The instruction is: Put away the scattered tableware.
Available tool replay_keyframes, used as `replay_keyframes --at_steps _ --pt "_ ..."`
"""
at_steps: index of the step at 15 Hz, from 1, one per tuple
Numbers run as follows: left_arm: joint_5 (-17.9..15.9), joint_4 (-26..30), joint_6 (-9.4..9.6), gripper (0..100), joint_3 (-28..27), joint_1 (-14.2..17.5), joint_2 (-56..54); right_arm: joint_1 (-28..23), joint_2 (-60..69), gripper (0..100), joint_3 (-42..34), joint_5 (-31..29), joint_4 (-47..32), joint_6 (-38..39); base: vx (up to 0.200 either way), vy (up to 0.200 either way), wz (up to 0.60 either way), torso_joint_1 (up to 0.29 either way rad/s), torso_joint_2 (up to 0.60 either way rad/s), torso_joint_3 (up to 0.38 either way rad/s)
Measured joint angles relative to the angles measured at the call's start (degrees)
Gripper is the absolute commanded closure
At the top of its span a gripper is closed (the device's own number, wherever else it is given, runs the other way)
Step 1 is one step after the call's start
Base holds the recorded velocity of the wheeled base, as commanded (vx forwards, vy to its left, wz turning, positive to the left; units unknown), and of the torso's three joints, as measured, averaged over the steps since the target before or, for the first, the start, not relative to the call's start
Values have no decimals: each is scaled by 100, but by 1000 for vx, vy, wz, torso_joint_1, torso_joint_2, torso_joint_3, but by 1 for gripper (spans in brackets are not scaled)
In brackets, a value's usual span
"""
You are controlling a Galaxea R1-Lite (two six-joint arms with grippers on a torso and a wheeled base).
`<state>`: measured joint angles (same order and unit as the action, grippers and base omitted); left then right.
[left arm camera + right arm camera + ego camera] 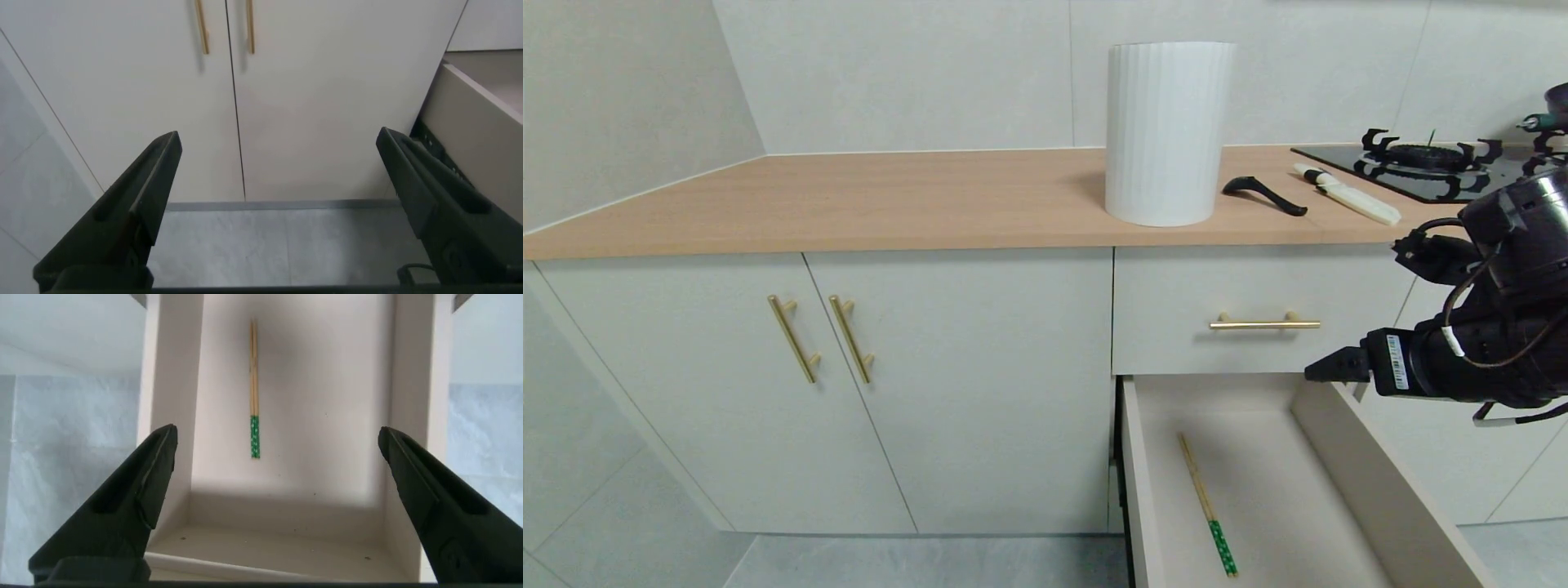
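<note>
One pair of chopsticks [1207, 505] lay in the open drawer [1372, 482], lower right of head view. A knife [1347, 193] & a black utensil [1264, 194] sat on the counter [890, 196], upper right, near the canister [1165, 131]. R gripper [276, 431] hung above the drawer, jaws wide apart, empty. L gripper [278, 137], likewise spread & empty, faced the cupboard doors [327, 82].

Likely next: fetch the counter items. Rise straight up, clear of the drawer wall, then take the utensil by its handle, w/o nudging the canister.

Utensil type too small to tell. Drawer front cut off at frame bottom. Anything behind the canister was hidden.
</note>
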<state>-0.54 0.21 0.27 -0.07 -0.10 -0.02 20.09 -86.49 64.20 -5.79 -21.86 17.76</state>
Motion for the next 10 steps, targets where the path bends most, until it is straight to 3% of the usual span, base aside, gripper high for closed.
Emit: replay_keyframes --at_steps 2,10 --pt "0 -2 -2 0 5 0 0 5 13 0 -13 -1 7 -2 0 0 0 93 -210 -293" --pt "0 -2 0 0 0 0 0 27 -16 0 -72 0 13 -15 0 0 0 148 -493 -306"
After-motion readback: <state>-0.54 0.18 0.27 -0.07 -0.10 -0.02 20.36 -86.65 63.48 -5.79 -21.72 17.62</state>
